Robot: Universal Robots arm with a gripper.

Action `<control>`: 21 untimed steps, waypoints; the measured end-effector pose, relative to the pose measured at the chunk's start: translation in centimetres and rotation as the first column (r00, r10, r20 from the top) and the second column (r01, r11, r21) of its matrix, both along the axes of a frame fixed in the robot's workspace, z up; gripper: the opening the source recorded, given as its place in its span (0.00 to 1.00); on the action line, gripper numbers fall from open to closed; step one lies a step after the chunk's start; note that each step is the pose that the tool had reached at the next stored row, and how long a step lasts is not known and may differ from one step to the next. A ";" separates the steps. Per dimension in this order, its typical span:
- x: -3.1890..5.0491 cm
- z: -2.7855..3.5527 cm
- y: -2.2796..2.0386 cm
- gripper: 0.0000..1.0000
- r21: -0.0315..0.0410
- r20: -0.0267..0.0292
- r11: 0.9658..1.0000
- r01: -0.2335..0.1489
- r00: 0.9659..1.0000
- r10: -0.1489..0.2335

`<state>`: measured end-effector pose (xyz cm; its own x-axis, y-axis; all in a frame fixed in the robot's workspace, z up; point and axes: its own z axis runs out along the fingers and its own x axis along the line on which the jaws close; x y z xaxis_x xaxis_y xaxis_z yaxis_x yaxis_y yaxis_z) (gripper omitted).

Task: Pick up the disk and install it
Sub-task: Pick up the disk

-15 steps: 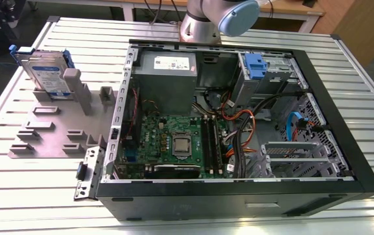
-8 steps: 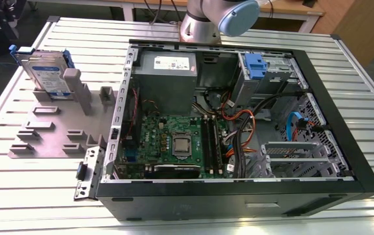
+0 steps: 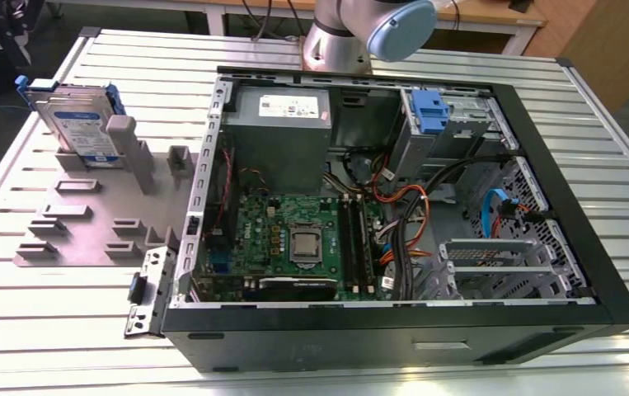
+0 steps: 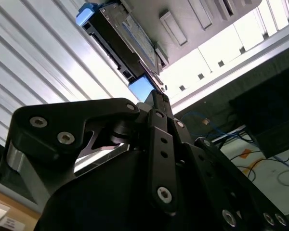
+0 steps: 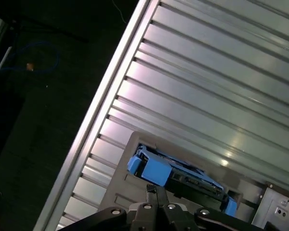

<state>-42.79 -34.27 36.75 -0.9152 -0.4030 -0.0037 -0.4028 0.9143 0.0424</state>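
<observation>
Disk point(image 3: 72, 120) stands on edge in the grey slotted fixture point(image 3: 94, 223), leaving its blue carrier bracket point(image 5: 154, 169) exposed for grasping. It sits just ahead of the claw point(image 5: 156, 190), which is pressed together and pinching nothing.

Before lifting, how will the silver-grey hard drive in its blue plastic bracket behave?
Likely stiff: the silver-grey hard drive is a flat metal slab. Standing on edge in the grey holder, it might tip if pushed sideways. Its blue plastic bracket may flex.
</observation>
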 end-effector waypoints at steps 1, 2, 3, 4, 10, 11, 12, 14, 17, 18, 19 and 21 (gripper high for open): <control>0.00 0.00 0.00 0.11 0.000 0.000 1.000 -0.011 1.000 0.011; 0.00 0.00 0.00 0.11 0.000 0.000 1.000 -0.022 1.000 0.022; 0.00 0.00 0.00 0.11 0.000 0.000 0.999 -0.032 0.999 0.032; 0.00 0.00 0.00 0.11 0.000 0.000 0.999 -0.043 0.999 0.043; 0.00 0.00 0.00 0.11 0.000 0.000 0.994 -0.111 0.994 0.111; 0.00 0.00 0.00 0.11 0.000 0.000 0.993 -0.121 0.993 0.121; 0.00 0.00 0.00 0.11 0.000 0.000 0.991 -0.131 0.991 0.131; 0.00 0.00 0.00 0.11 0.000 0.000 0.988 -0.153 0.988 0.153; 0.00 0.00 0.00 0.11 0.000 0.000 0.983 -0.184 0.983 0.184; 0.00 0.00 0.00 0.11 0.000 0.000 0.981 -0.194 0.981 0.194; 0.00 0.00 0.00 0.11 0.000 0.000 0.979 -0.204 0.979 0.204; 0.00 0.00 0.00 0.11 0.000 0.000 0.974 -0.225 0.974 0.225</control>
